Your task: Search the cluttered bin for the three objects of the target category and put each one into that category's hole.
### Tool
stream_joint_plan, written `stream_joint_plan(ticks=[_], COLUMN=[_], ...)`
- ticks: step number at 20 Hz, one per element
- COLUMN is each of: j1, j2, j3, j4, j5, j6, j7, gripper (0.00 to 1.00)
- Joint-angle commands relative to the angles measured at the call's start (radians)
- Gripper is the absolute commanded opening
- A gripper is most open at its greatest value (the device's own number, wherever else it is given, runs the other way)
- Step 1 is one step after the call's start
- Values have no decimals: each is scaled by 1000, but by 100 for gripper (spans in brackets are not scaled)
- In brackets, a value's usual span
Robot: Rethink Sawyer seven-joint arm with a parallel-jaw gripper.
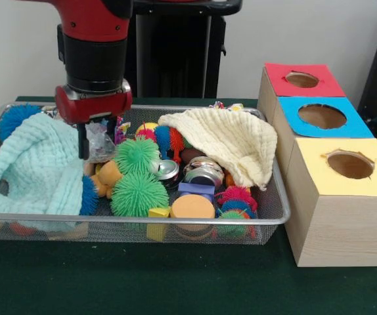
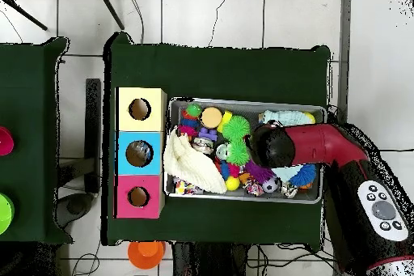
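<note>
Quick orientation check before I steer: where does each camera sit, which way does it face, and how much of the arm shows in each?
Front view: sits across the table facing the robot, looking at the wire mesh bin and three boxes; the red arm comes down from above, gripper over the clutter.
Overhead view: hangs above the table looking straight down, robot base at the bottom centre; the arm reaches left over the bin.
Both share the bin, the cream cloth, the boxes and the arm.
</note>
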Motion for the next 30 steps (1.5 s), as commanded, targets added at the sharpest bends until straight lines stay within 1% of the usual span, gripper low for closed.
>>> stream_joint_plan(ticks=[1, 3, 7, 10, 13, 15, 20, 22, 25, 28, 30], j1=[-30, -59, -94, -94, -94, -82, -7, 43, 137, 208, 274], j2=[-38, -70, -120, -155, -207, -224, -210, -202, -180, -165, -155], j3=[172, 221, 290, 307, 314, 306, 229, 184, 100, 41, -11], j4=[150, 197, 264, 296, 351, 366, 339, 316, 268, 232, 201], j5=[100, 128, 183, 209, 232, 241, 244, 246, 242, 252, 259], j6=[-75, -143, -201, -231, -273, -303, -325, -312, -264, -251, -230], j7=[-24, 8, 54, 89, 125, 150, 183, 205, 237, 263, 290], gripper=[0, 0, 0, 0, 0, 0, 0, 0, 0, 0, 0])
